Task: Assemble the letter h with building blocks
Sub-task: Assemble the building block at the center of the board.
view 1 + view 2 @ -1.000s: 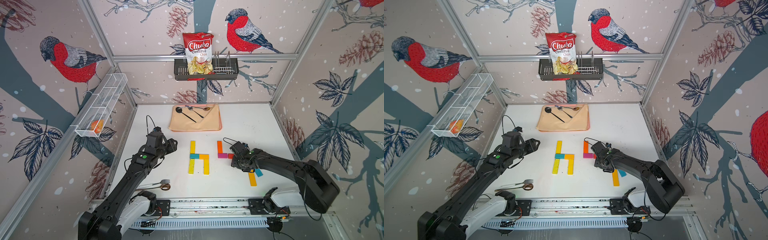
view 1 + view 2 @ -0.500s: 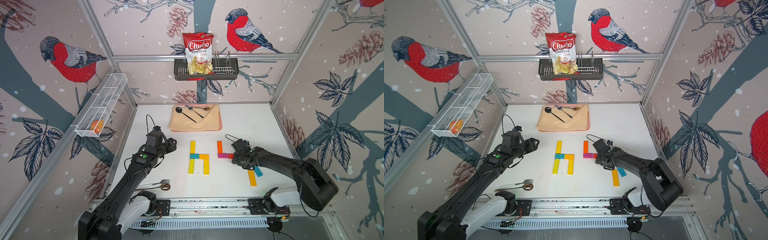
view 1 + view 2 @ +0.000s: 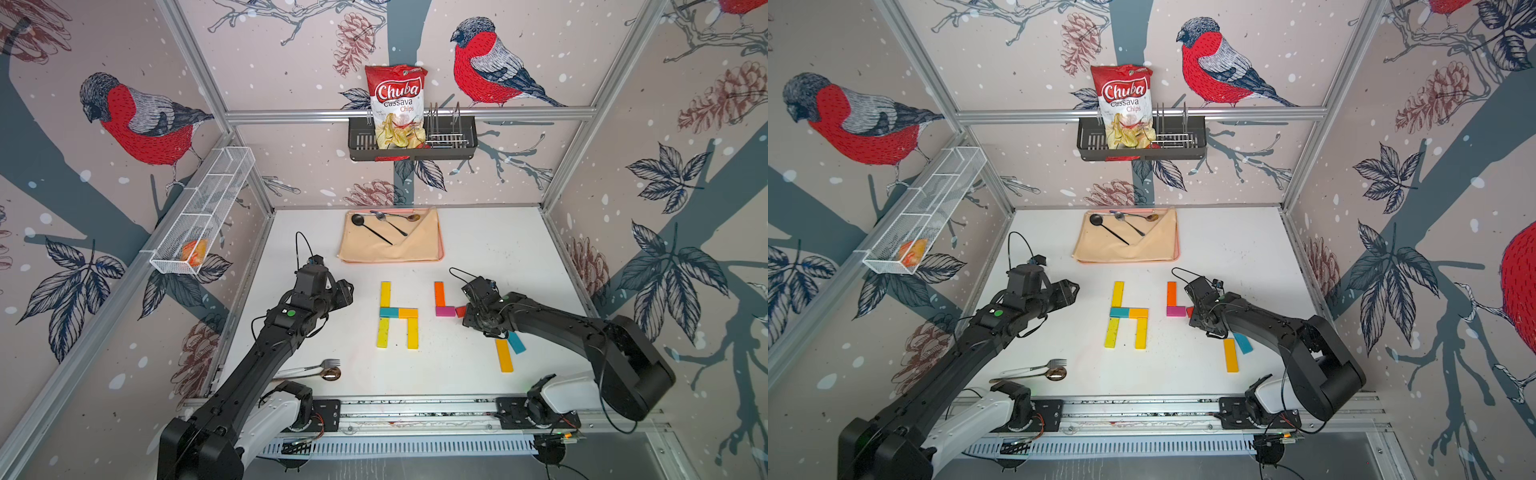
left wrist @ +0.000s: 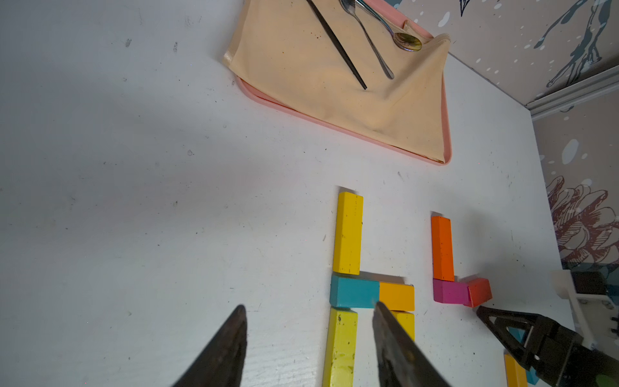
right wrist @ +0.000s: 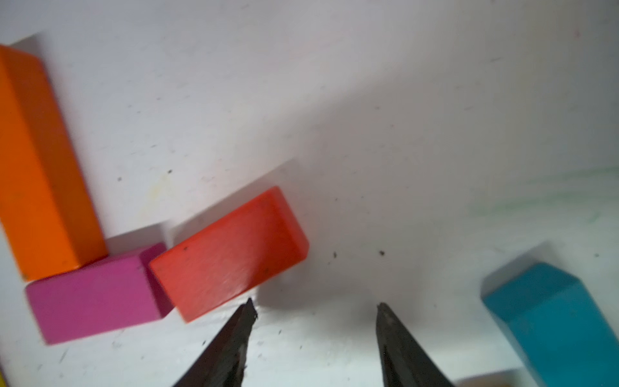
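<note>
Five building blocks lie joined in an h shape at the table's middle: yellow [image 3: 385, 294], teal [image 3: 389, 312], amber [image 3: 408, 313], and two yellow legs [image 3: 383, 332] [image 3: 412, 332]. To their right an orange block [image 3: 439, 293] [image 5: 40, 167] meets a magenta block [image 3: 445, 311] [image 5: 93, 295]. A red block [image 3: 460, 311] [image 5: 231, 251] lies skewed against the magenta one. My right gripper [image 5: 316, 306] is open, with one fingertip [image 5: 249, 306] at the red block's edge. A loose teal block [image 3: 516, 342] and an amber block [image 3: 504, 355] lie near that arm. My left gripper [image 4: 308, 306] [image 3: 347, 293] hovers open and empty left of the h.
A pink tray [image 3: 440, 253] with a cloth and spoons sits at the back of the table. A fork and spoon [image 3: 320, 370] lie front left. A wire basket [image 3: 199, 216] hangs on the left wall. A black rack [image 3: 411, 141] with a chips bag hangs on the rear wall.
My right gripper has shifted slightly toward the back, beside the red block. The red block has turned askew; the left arm has barely moved and the other blocks have stayed where they were.
</note>
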Available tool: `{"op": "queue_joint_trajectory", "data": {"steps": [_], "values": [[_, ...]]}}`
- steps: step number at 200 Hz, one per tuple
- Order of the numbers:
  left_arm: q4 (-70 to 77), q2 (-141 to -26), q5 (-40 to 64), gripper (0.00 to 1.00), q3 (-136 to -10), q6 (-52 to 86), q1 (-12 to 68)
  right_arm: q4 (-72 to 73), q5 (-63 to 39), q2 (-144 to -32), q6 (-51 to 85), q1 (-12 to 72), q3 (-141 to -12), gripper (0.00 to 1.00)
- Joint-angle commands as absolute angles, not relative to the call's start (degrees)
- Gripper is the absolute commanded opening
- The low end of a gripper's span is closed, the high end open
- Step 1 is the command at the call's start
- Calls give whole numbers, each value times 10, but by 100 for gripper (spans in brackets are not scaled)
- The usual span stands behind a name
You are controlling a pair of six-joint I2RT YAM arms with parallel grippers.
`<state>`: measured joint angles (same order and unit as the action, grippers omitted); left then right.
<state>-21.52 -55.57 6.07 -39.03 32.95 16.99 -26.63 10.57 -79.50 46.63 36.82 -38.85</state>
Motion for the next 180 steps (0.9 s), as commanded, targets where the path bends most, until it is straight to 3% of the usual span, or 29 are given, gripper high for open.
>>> {"op": "queue_joint_trajectory", "data": {"steps": [1, 32, 55, 77, 132, 180], "values": [[-198, -562, 77, 58, -386, 314, 169, -309, 128, -769, 472, 371, -408, 63], [-194, -562, 80, 58, -380, 314, 169, -313, 105, -767, 455, 360, -429, 66], [-194, -560, 76, 58, -378, 312, 169, -287, 67, -777, 458, 365, -426, 58], [-196, -572, 89, 57, -380, 302, 170, -237, 16, -779, 469, 366, -411, 58], [-198, -651, 285, 47, -408, 245, 180, -196, -7, -808, 488, 375, -398, 59], [-201, -649, 257, 47, -403, 248, 184, -173, -19, -820, 486, 367, -397, 59]]}}
